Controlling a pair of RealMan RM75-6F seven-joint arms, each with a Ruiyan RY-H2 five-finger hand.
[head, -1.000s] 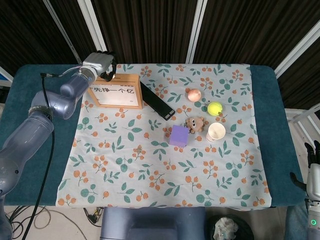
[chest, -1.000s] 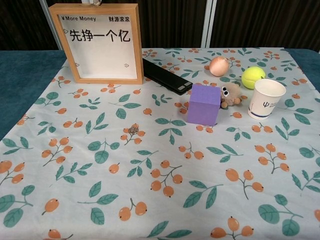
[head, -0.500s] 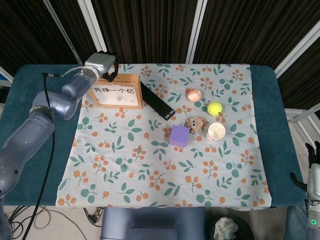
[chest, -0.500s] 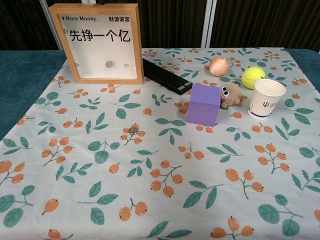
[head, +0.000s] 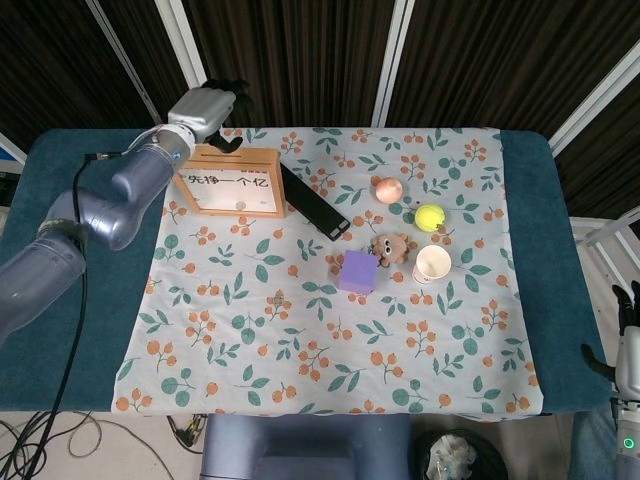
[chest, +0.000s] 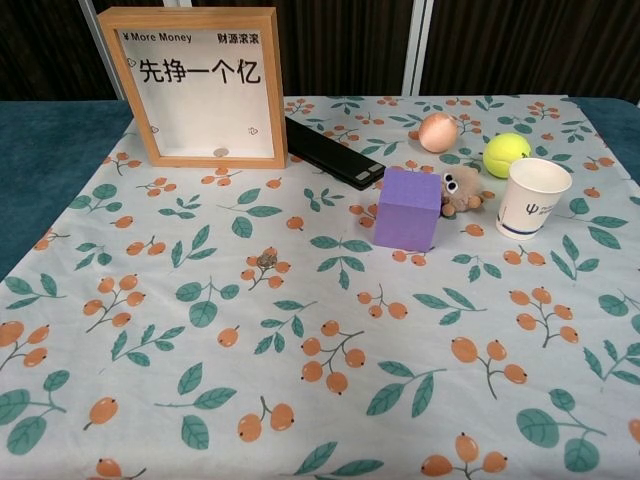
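A wooden-framed coin box (head: 232, 182) with a white printed face stands upright at the back left of the floral cloth; the chest view shows the coin box (chest: 198, 85) front on. A small coin (chest: 221, 152) lies at the bottom inside it. My left hand (head: 207, 105) hovers just behind and above the box's top edge, fingers spread, holding nothing. Only the edge of my right hand (head: 628, 330) shows, low at the far right off the table. Its fingers are too cropped to judge.
A black bar (head: 314, 201) lies right of the box. Further right are a peach ball (head: 387, 189), a tennis ball (head: 430, 217), a small plush (head: 391, 247), a purple cube (head: 358, 271) and a paper cup (head: 432, 264). The floral cloth (head: 320, 360) covers the table.
My left hand has lifted off the box's top edge and spread its fingers. The coin appeared mid-way inside the box and has dropped to its bottom.
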